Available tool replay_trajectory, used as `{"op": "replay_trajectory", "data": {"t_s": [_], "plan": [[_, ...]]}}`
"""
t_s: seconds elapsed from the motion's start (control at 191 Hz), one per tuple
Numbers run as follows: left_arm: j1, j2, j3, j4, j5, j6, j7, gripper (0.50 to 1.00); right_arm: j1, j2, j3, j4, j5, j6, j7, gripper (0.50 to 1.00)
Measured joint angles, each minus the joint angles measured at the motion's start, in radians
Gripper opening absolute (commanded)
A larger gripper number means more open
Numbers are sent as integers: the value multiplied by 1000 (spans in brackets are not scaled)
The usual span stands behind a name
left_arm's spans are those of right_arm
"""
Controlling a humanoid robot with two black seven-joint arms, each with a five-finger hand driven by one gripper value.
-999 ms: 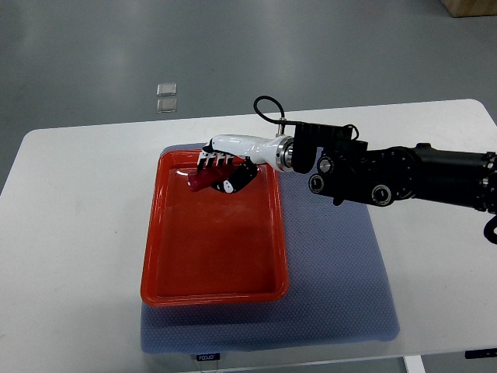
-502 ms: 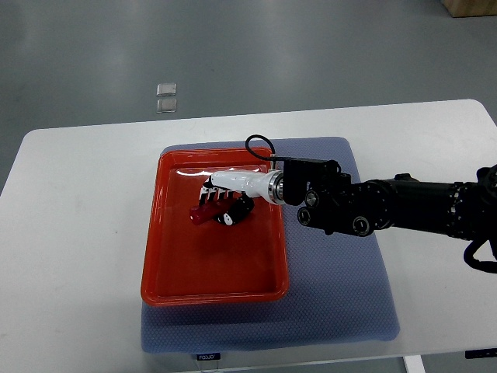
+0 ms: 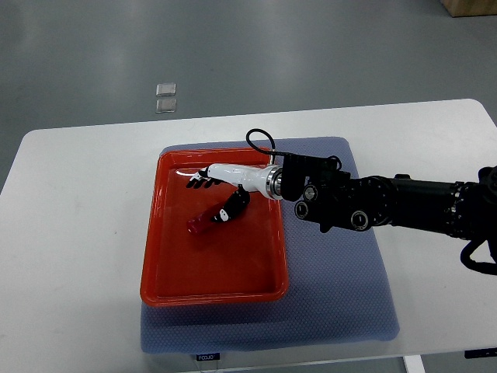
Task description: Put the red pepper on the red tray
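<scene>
Below the right hand (image 3: pixel 220 186), red pepper (image 3: pixel 205 222) lies.

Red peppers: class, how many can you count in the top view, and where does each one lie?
1. The red pepper lies inside the red tray, just below the right hand; none shows elsewhere.

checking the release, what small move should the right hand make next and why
Probably lift and pull back toward the right. The pepper already lies in the tray, and the right hand has its fingers spread above it, though the thumb seems close to the pepper.
</scene>
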Motion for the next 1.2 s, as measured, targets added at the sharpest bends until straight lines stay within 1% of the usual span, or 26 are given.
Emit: {"op": "replay_trajectory", "data": {"t_s": [0.183, 0.376, 0.45, 0.544, 0.659, 0.763, 0.868, 0.962, 1.202], "plan": [[0, 0, 0, 0, 0, 0, 0, 1000, 0, 0, 60, 1, 21, 1, 0, 874], [0, 0, -1, 0, 0, 0, 0, 1000, -12, 0, 225, 5, 83, 1, 3, 874], [0, 0, -1, 0, 1, 0, 0, 1000, -35, -4, 316, 10, 130, 1, 12, 874], [0, 0, -1, 0, 1, 0, 0, 1000, -80, -35, 463, 12, 199, 1, 32, 874], [0, 0, -1, 0, 1, 0, 0, 1000, -178, -57, 697, 13, 310, 2, 49, 874], [0, 0, -1, 0, 1, 0, 0, 1000, -284, -56, 921, 14, 412, 8, 66, 876], [0, 0, -1, 0, 1, 0, 0, 1000, -401, -41, 1138, 14, 523, 53, 83, 895], [1, 0, -1, 0, 1, 0, 0, 1000, -482, -36, 1240, 14, 597, 112, 87, 911], [2, 0, 0, 0, 1, 0, 0, 1000, -621, -48, 1310, 4, 689, 269, 88, 915]]}}
